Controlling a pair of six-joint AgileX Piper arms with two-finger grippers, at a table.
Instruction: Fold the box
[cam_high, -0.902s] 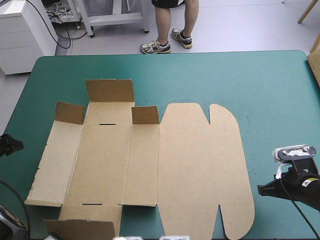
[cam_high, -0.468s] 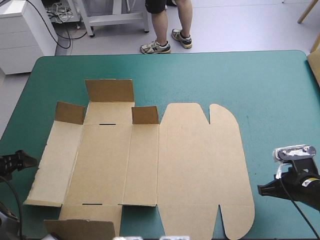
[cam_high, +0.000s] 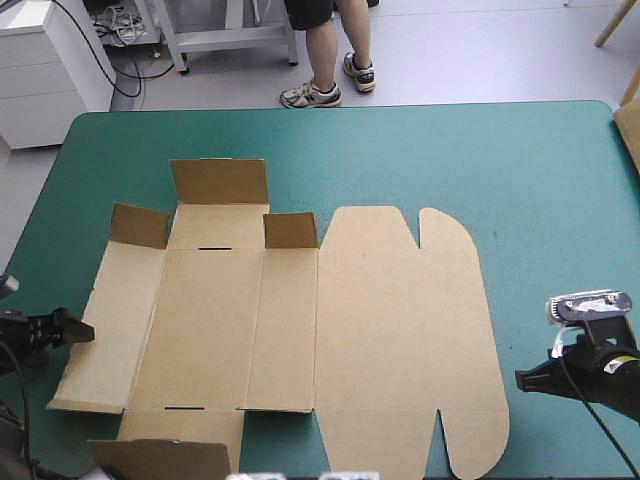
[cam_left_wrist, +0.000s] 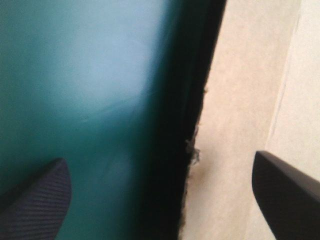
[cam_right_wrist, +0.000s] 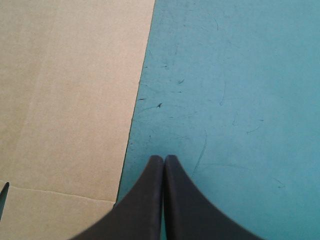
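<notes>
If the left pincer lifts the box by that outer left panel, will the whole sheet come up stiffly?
Probably not: the box is scored with creases, so that panel likely hinges up alone. Its far flaps already stand, suggesting light, springy board.

high view: bright, even light from above, the teal-green cover (cam_high: 540, 170) flatly lit, the box (cam_high: 390, 320) pale and its raised flaps (cam_high: 218, 182) darker brown. left wrist view: pale sheen (cam_left_wrist: 100, 75) on the cover, black band of shadow (cam_left_wrist: 182, 125) along the box's edge nearest the table's left edge. right wrist view: even light, fine scratches (cam_right_wrist: 210, 135) showing.
</notes>
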